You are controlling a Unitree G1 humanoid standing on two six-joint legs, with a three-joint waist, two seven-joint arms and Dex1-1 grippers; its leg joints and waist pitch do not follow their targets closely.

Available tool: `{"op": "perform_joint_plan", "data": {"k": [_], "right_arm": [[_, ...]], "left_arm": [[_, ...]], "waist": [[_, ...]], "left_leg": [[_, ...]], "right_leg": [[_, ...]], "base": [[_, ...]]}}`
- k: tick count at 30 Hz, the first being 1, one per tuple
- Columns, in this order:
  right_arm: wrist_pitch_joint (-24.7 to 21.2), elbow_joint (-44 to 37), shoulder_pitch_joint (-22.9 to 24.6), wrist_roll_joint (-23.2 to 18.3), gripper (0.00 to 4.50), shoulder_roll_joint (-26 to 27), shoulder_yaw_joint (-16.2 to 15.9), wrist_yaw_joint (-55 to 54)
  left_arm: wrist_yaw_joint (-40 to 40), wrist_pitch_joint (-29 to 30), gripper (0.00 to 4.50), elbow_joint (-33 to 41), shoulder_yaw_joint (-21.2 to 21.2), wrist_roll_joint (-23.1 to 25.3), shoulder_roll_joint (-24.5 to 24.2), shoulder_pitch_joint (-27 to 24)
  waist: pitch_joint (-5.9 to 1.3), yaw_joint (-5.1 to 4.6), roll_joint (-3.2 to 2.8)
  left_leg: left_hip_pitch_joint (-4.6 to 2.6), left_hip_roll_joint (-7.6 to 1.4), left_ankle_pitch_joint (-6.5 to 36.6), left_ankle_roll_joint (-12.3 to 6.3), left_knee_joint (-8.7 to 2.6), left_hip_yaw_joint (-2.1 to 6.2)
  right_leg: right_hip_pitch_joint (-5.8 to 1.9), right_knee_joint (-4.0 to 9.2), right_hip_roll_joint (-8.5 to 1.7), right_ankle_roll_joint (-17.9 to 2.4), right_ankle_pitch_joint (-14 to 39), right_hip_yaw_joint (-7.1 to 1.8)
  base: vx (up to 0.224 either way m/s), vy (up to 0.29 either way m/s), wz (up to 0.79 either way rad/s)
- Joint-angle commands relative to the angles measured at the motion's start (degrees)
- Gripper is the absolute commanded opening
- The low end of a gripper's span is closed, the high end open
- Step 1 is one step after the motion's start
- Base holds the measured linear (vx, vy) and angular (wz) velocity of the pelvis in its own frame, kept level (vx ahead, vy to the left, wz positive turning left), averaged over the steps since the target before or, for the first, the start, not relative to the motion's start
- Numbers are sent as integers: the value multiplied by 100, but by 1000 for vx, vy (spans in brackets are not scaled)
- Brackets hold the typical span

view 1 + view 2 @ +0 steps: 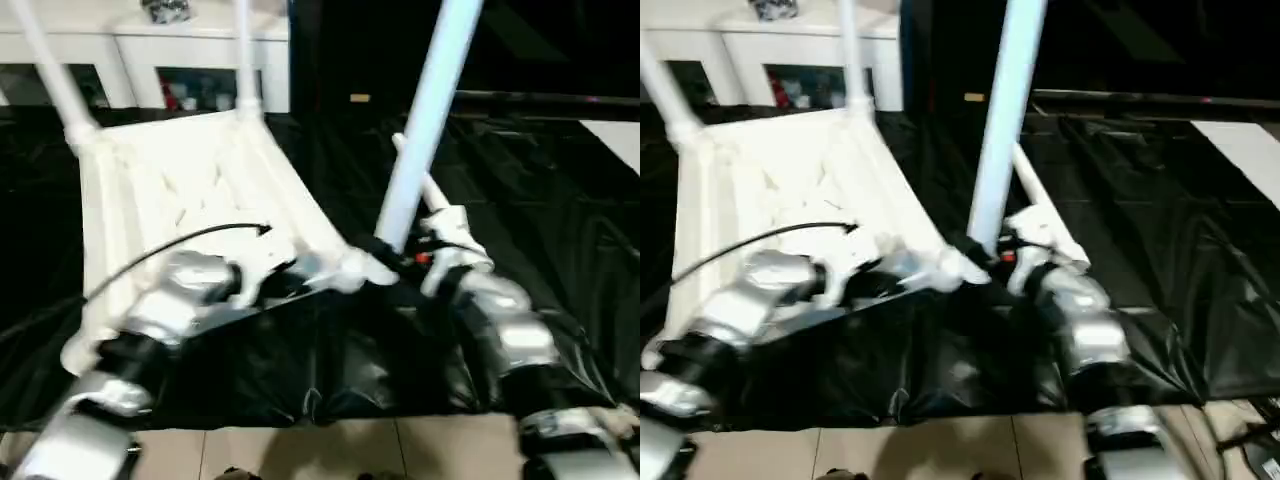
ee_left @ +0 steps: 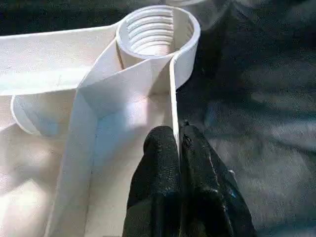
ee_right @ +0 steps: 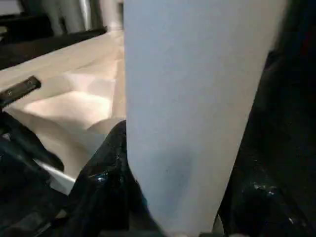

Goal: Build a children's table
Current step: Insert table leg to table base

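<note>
Nearest, the left hand (image 2: 178, 148) pinches the rim of the upturned white tabletop (image 1: 180, 190) beside its empty near corner socket (image 2: 155, 34) on the black-draped surface (image 1: 560, 200). The right hand (image 1: 395, 252) grips a leg (image 1: 425, 120) upright beside it. Two legs stand in the far sockets. Next, probably: seat and twist.

Head stereo pair: two eyes set high, facing forward and down over both silver forearms onto the black-draped table (image 1: 560, 230); both frame the same upturned table top (image 1: 190, 180) and the upright leg (image 1: 1005, 110) (the right eye's framing sits slightly offset).
Left wrist camera: looks along the left gripper (image 2: 178, 143), very close to the top's rim and a threaded corner socket (image 2: 155, 32).
Right wrist camera: pressed close against the leg, the table top behind it, shared with the head pair.
</note>
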State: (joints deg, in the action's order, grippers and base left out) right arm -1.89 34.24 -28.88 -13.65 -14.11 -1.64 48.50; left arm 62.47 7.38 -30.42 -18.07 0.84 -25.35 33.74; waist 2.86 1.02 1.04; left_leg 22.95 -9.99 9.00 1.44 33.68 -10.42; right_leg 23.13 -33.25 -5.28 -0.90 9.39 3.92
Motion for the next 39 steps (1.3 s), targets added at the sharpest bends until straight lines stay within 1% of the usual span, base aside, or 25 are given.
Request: {"op": "perform_joint_plan", "data": {"k": [1, 2, 3, 5, 6, 8, 9, 11, 13, 14, 16, 17, 20, 21, 22, 24, 27, 28, 30, 31, 32, 33, 36, 38, 39], "right_arm": [[-262, 122, 128, 147, 189, -8, -374, 388], [-279, 100, 124, 137, 189, -16, -405, 470], [-296, 70, 101, 87, 189, 6, -404, 510], [-396, 18, 43, -42, 189, 68, -343, 507], [-528, -77, -13, -201, 189, 139, -262, 498], [-595, -149, -32, -280, 189, 173, -223, 499], [-741, -320, -62, -435, 189, 241, -147, 501], [-826, -416, -74, -514, 189, 270, -112, 510], [-977, -737, -47, -644, 189, 241, -77, 578], [-1041, -859, -25, -689, 189, 209, -62, 617], [-1114, -993, 9, -739, 189, 169, -46, 663], [-1263, -1210, 65, -838, 189, 109, -23, 747], [-1510, -1665, 208, -1000, 189, -27, -12, 870], [-1626, -1851, 264, -1063, 189, -77, -18, 920], [-1651, -1908, 281, -1072, 189, -91, -25, 930], [-1712, -2023, 309, -1086, 189, -99, -27, 924], [-1698, -2033, 266, -1000, 189, -53, -39, 820], [-1684, -2028, 249, -965, 189, -37, -55, 768], [-1605, -1869, 149, -768, 189, 25, -99, 551], [-1599, -1851, 134, -737, 189, 31, -112, 514], [-1560, -1758, 83, -638, 189, 52, -131, 396], [-1553, -1741, 63, -573, 189, 50, -168, 297], [-1572, -1691, 18, -452, 189, 52, -214, 51], [-1565, -1676, 11, -442, 189, 55, -215, 34], [-1536, -1635, -5, -412, 189, 54, -218, 5]], "left_arm": [[332, -330, 0, 367, -133, -85, 10, 112], [349, -353, 0, 334, -133, -78, -6, 125], [407, -421, 0, 285, -147, -76, -42, 143], [462, -473, 0, 251, -177, -62, -81, 160], [498, -511, 0, 243, -180, -65, -94, 161], [528, -545, 0, 247, -174, -75, -96, 155], [575, -594, 0, 281, -189, -59, -117, 136], [616, -597, 0, 310, -205, -48, -135, 122], [566, -691, 0, 353, -153, -30, -135, 89], [650, -609, 28, 378, -103, -119, -130, 101], [769, -554, 55, 419, -56, -220, -147, 105], [931, -521, 58, 476, 0, -342, -205, 107], [1102, -253, 83, 652, 336, -824, -219, 147], [1084, -4, 96, 721, 564, -1100, -173, 225], [1045, 115, 96, 726, 658, -1194, -148, 280], [763, 188, 99, 636, 864, -1262, -60, 457], [-196, 540, 100, 261, 1182, -1156, 237, 952], [-582, 662, 100, 134, 1279, -1079, 365, 1136], [-1166, 919, 100, 137, 1415, -1028, 646, 1502], [-1225, 973, 100, 180, 1426, -1040, 689, 1552], [-1319, 1074, 100, 352, 1413, -1071, 824, 1648], [-1422, 1233, 100, 585, 1374, -1128, 960, 1718], [-1573, 1658, 100, 1207, 1249, -1312, 1333, 1831], [-1579, 1714, 100, 1298, 1227, -1342, 1395, 1842], [-1656, 1808, 100, 1492, 1154, -1381, 1573, 1872]], "waist": [[-360, 25, -24], [-364, 38, -34], [-381, 99, -29], [-382, 107, 2], [-383, 113, -2], [-384, 126, -13], [-394, 134, -6], [-380, 134, -11], [-381, 140, 3], [-372, 142, 13], [-375, 153, 14], [-366, 172, 6], [-362, 196, 0], [-365, 214, 5], [-368, 223, 10], [-364, 239, 10], [-348, 255, 16], [-345, 267, 33], [-347, 265, 46], [-353, 266, 51], [-346, 269, 88], [-353, 269, 97], [-367, 277, 103], [-378, 282, 113], [-376, 279, 117]], "left_leg": [[-239, -330, 2160, 38, -477, 95], [-232, -337, 2075, 28, -476, 90], [-235, -343, 1856, -21, -462, 67], [-217, -344, 1704, -66, -453, 47], [-218, -352, 1659, -69, -457, 40], [-218, -357, 1580, -60, -458, 36], [-217, -357, 1547, -54, -454, 35], [-216, -355, 1560, -35, -461, 30], [-214, -357, 1605, -5, -460, 31], [-215, -359, 1657, 18, -466, 30], [-215, -361, 1678, 56, -462, 31], [-234, -367, 1720, 75, -463, 29], [-233, -370, 1710, 109, -466, 20], [-233, -356, 1648, 113, -461, 4], [-233, -349, 1641, 109, -452, 3], [-247, -332, 1790, 151, -437, 4], [-278, -331, 1991, 240, -424, 4], [-277, -334, 2020, 264, -418, 18], [-231, -340, 1917, 297, -433, 45], [-228, -342, 1874, 303, -432, 47], [-212, -333, 1808, 256, -428, 43], [-205, -338, 1722, 234, -421, 39], [-189, -345, 1429, 135, -395, 21], [-174, -325, 1250, 11, -371, 10], [-167, -322, 1209, -25, -368, 12]], "right_leg": [[-161, 355, -324, -1212, 1480, -251], [-165, 340, -329, -1233, 1398, -257], [-171, 303, -333, -1274, 1147, -263], [-188, 273, -331, -1308, 1021, -270], [-193, 263, -334, -1299, 1044, -267], [-197, 251, -327, -1299, 1009, -263], [-208, 243, -335, -1298, 976, -264], [-201, 248, -327, -1290, 1016, -260], [-202, 248, -335, -1252, 1129, -262], [-196, 259, -340, -1205, 1243, -265], [-185, 257, -342, -1153, 1328, -274], [-173, 264, -347, -1170, 1351, -278], [-165, 245, -334, -1207, 1275, -278], [-171, 211, -310, -1253, 1101, -271], [-171, 208, -309, -1262, 1091, -268], [-161, 238, -320, -1234, 1324, -270], [-120, 282, -323, -1131, 1677, -271], [-129, 303, -344, -1081, 1807, -270], [-158, 301, -348, -964, 1891, -260], [-165, 298, -354, -971, 1861, -258], [-171, 321, -355, -950, 1860, -257], [-179, 304, -356, -970, 1779, -259], [-205, 269, -354, -1104, 1403, -261], [-219, 254, -337, -1153, 1182, -258], [-226, 249, -334, -1163, 1129, -256]], "base": [[0, 0, 0], [0, 0, 0], [0, 0, 0], [0, 0, 0], [0, 0, 0], [0, 0, 0], [0, 0, 0], [0, 0, 0], [0, 0, 0], [0, 0, 0], [0, 0, 0], [0, 0, 0], [0, 0, 0], [0, 0, 0], [0, 0, 0], [0, 0, 0], [0, 0, 0], [0, 0, 0], [0, 0, 0], [0, 0, 0], [0, 0, 0], [0, 0, 0], [0, 0, 0], [0, 0, 0], [0, 0, 0]]}}
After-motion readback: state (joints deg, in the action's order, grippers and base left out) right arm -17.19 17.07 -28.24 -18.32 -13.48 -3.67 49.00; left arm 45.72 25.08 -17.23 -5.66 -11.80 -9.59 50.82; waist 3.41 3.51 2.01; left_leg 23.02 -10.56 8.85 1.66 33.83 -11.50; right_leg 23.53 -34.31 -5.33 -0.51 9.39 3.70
